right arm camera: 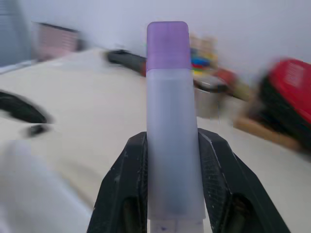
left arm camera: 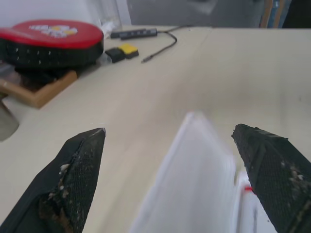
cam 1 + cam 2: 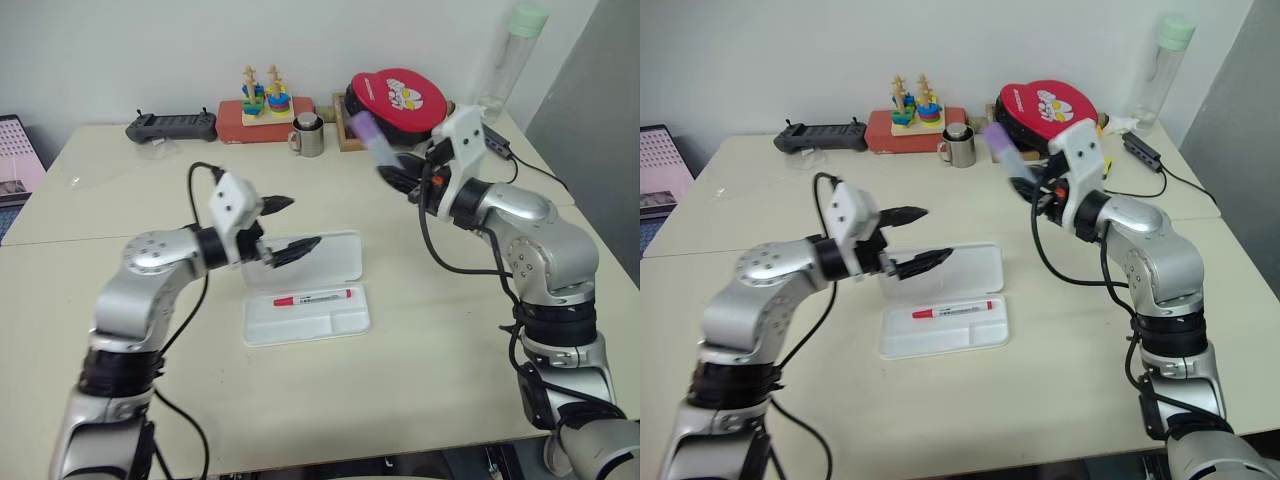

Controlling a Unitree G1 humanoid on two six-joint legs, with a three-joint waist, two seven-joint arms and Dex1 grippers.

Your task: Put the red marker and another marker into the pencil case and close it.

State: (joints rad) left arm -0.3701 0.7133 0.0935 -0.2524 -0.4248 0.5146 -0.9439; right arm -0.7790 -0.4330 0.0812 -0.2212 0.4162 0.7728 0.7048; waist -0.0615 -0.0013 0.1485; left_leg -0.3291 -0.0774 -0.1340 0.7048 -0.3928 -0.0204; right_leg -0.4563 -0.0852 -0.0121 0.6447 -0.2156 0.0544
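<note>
You have the pencil case (image 3: 305,312) lying open in the middle of the table (image 3: 420,350), its lid raised on the far side, with the red marker (image 3: 312,297) resting in the tray near the hinge edge and bare tabletop on every side of it. Your right gripper (image 1: 170,194) is clamped on the purple-capped marker (image 1: 169,121), held aloft and seen past the case's far right corner. Your left gripper (image 3: 295,225) hangs by the lid's top edge, fingers wide apart around nothing.
</note>
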